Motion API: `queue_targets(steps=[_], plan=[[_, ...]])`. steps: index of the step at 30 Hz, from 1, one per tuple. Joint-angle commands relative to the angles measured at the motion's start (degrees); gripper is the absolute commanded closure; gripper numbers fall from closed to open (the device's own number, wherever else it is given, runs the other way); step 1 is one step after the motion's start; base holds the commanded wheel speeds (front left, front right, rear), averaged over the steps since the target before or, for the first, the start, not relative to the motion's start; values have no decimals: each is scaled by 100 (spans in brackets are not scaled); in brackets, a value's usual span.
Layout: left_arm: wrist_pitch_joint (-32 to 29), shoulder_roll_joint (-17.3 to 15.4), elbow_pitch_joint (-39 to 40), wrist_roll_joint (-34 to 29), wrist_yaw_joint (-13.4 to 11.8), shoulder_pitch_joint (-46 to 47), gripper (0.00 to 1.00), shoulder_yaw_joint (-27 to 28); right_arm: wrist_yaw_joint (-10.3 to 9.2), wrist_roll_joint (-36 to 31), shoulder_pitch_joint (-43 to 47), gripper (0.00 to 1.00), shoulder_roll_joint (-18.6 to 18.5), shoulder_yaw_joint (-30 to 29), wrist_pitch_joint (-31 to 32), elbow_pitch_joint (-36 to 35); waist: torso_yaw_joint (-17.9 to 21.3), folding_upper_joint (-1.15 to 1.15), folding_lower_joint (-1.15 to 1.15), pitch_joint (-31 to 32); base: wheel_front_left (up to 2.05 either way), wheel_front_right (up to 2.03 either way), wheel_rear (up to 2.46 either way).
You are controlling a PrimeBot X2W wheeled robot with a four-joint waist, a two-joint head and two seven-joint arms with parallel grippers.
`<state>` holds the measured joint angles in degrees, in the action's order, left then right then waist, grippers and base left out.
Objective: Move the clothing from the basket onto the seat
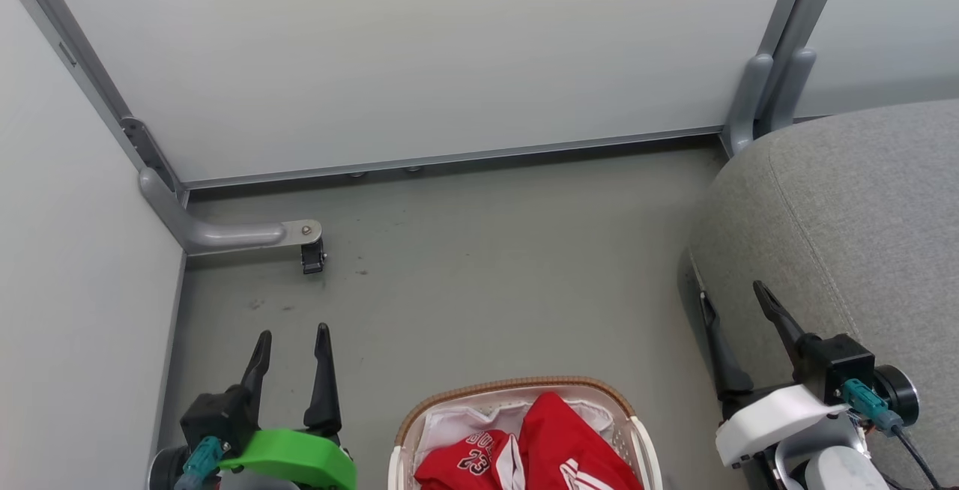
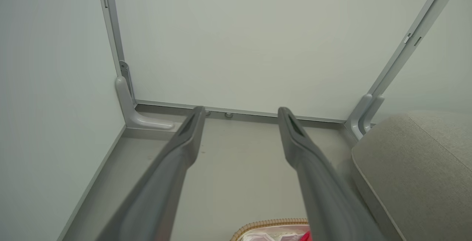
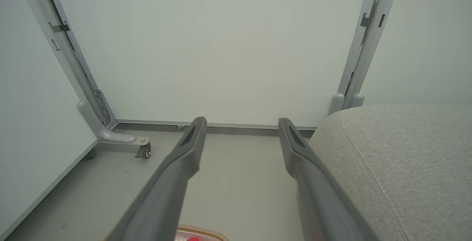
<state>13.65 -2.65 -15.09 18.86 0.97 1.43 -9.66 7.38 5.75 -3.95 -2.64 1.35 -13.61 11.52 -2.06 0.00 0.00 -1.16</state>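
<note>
Beyond the basket (image 1: 517, 383), grey floor (image 1: 487, 273), caster foot (image 1: 312, 256), white partitions (image 1: 412, 63).

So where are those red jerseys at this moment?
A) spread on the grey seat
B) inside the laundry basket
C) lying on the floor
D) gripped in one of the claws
B: the red jerseys lie bunched inside the laundry basket, while the left claw and right claw stand open, holding nothing.

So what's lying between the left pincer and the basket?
Nothing. The head view shows bare grey floor between the open left pincer and the basket.
</note>
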Motion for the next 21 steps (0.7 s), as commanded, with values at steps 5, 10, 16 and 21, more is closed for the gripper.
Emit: queue_targets(steps=[5,10,16,21], plan=[[77,-36,-38,-250,-38,-116,0,-20,18,-299,105,0,-35,24,-85,41,-16,0,0,16,0,0,0],[126,-38,-72,-414,-32,-147,0,-26,19,-419,114,0,-38,-1,-134,14,-25,0,0,18,0,0,0],[160,-39,-104,-462,-43,-185,0,-34,12,-496,138,0,-39,15,-169,5,-29,0,0,17,0,0,0],[159,-39,-128,-434,-44,-178,0,-40,12,-507,128,0,-39,21,-169,1,-31,0,0,11,0,0,0]])
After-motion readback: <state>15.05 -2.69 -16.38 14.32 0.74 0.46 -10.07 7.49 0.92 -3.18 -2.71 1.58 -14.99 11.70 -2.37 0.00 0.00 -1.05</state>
